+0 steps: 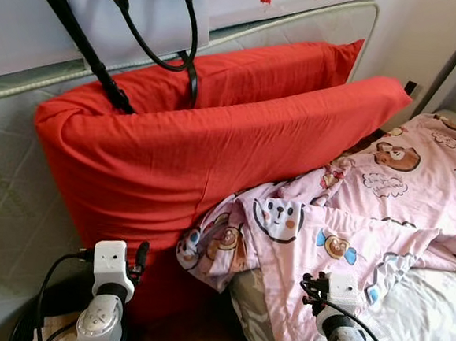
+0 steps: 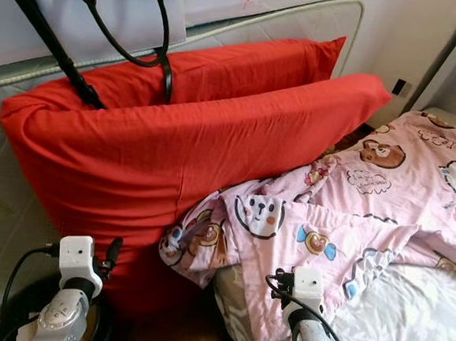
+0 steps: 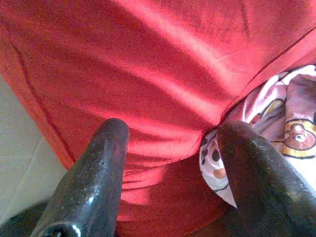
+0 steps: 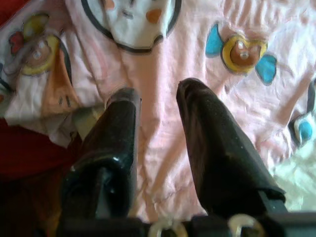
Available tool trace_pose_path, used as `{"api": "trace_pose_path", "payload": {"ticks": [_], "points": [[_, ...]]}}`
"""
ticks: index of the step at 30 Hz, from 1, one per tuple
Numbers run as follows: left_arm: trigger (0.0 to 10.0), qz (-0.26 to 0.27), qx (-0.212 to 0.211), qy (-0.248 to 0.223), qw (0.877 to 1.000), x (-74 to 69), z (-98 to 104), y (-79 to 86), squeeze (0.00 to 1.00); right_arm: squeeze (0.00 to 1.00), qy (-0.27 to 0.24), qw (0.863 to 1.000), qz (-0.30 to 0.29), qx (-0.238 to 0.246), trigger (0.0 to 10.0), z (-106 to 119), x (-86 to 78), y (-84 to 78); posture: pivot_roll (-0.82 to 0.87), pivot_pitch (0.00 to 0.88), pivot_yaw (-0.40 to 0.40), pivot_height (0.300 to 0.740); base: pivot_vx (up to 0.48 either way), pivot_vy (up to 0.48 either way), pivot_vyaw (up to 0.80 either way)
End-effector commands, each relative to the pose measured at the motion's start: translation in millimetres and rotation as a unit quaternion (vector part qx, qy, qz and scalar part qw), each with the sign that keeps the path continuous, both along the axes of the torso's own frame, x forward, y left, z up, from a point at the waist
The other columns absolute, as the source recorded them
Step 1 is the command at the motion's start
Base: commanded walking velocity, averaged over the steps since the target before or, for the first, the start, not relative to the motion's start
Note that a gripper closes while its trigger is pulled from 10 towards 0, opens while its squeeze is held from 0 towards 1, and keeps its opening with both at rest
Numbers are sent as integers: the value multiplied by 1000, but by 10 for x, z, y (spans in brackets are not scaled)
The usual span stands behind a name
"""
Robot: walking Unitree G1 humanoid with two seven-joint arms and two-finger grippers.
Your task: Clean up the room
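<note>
Here, one folded red pillow stands on edge against the padded headboard, black bag straps draped over the rear half. Pink cartoon-print blanket lies rumpled on the bed, its corner touching the pillow. Left gripper: fingers wide apart, empty, facing the pillow. Right gripper: fingers parted narrowly, empty, over the blanket.

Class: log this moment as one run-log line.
left gripper: open, facing red fabric pillow | right gripper: open, over pink cartoon-print quilt | nothing held
</note>
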State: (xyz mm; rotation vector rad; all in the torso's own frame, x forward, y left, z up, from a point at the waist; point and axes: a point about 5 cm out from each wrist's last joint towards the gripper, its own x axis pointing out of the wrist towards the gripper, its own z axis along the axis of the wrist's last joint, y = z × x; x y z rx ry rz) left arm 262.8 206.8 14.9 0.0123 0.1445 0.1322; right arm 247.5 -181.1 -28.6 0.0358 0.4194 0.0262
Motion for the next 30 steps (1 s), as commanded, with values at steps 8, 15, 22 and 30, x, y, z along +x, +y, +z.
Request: {"api": "trace_pose_path", "payload": {"ticks": [8,15,22,30], "points": [[10000,-2,2,7,1000,-10,12,47,0,0,1,1000,5,18,10000,2,34,127,-93,152,38,655,0,0,0],[10000,-5,5,4,1000,15,42,46,0,0,18,1000,23,11,10000,-28,28,215,-77,162,41,655,0,0,0],[10000,-8,5,1,1000,55,78,34,0,0,40,999,29,1,10000,-46,48,225,-51,165,37,637,0,0,0],[10000,-3,9,-4,1000,21,99,89,0,0,30,999,38,4,10000,-21,74,288,-31,186,46,627,0,0,0]]}}
